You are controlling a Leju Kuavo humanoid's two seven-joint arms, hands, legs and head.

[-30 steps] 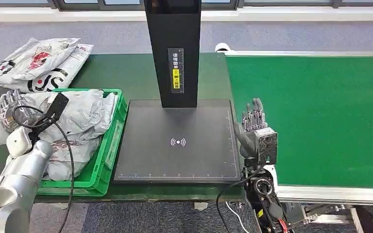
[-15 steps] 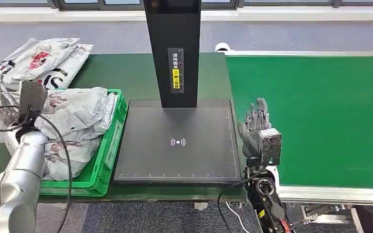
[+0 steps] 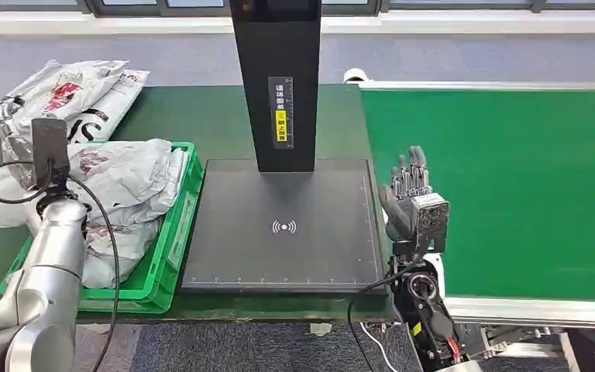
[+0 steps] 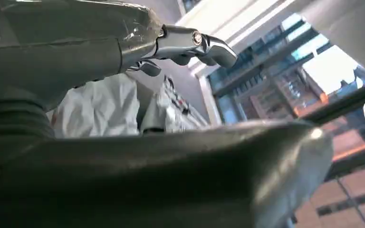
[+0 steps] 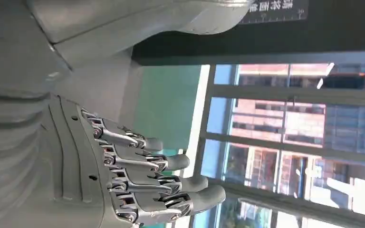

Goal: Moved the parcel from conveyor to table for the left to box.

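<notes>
Fingers (image 4: 190, 45) of the left hand (image 4: 76, 52) are hovering over a grey parcel (image 3: 124, 174) lying in the green crate (image 3: 177, 225) on the bench (image 3: 217, 116); their grasp cannot be told. Right hand (image 3: 412, 203) is standing between scanner plate (image 3: 283, 225) and conveyor (image 3: 511, 186), fingers (image 5: 171, 183) extended, holding nothing.

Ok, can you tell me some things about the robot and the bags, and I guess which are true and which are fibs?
1. The green crate has grey parcels in it. True.
2. A parcel is riding on the green conveyor belt. False: the belt is bare.
3. The right hand is holding a parcel. False: it holds nothing and its fingers are apart.
4. More parcels lie on the table behind the crate. True.
5. The black scanner pad has a parcel lying on it. False: nothing lies on it.
</notes>
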